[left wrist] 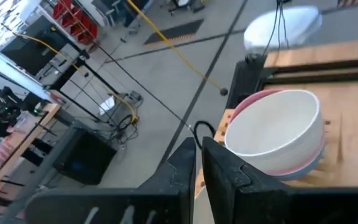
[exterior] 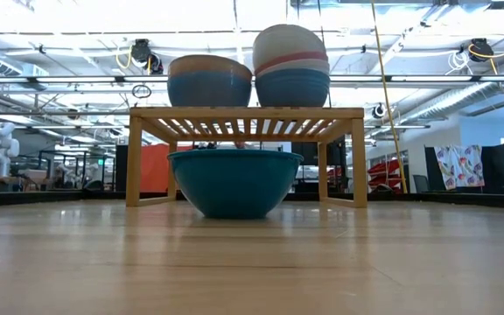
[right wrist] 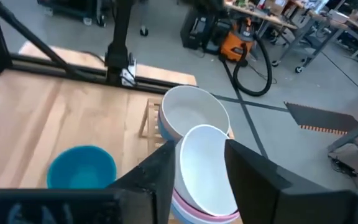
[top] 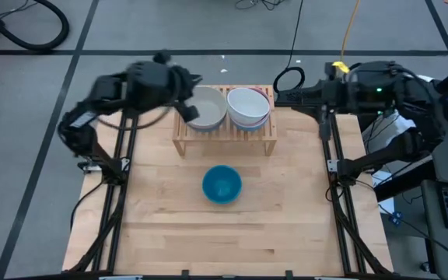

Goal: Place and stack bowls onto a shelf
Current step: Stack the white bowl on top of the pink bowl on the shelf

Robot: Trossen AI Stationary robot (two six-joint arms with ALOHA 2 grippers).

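Table front: a lone teal bowl [top: 222, 185] waits on the wooden tabletop [top: 169, 233], apparently next for stacking.
Shelf: slatted light-wood rack [top: 224, 138] carries two nested stacks of smooth round bowls [top: 248, 107].
Right gripper [right wrist: 199, 163]: fingers apart, short of the right stack.
Left gripper [left wrist: 199, 155]: fingers nearly together, empty, above the left stack.

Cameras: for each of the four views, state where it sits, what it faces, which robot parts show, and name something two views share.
High: overhead, facing down on the table; both arms show.
Low: table height, facing the shelf; no robot parts.
Left wrist: on the left arm, facing the right bowl stack; left gripper shows.
Right wrist: on the right arm, facing that stack; right gripper shows.
Shared: the teal bowl appears in the high, low and right wrist views.
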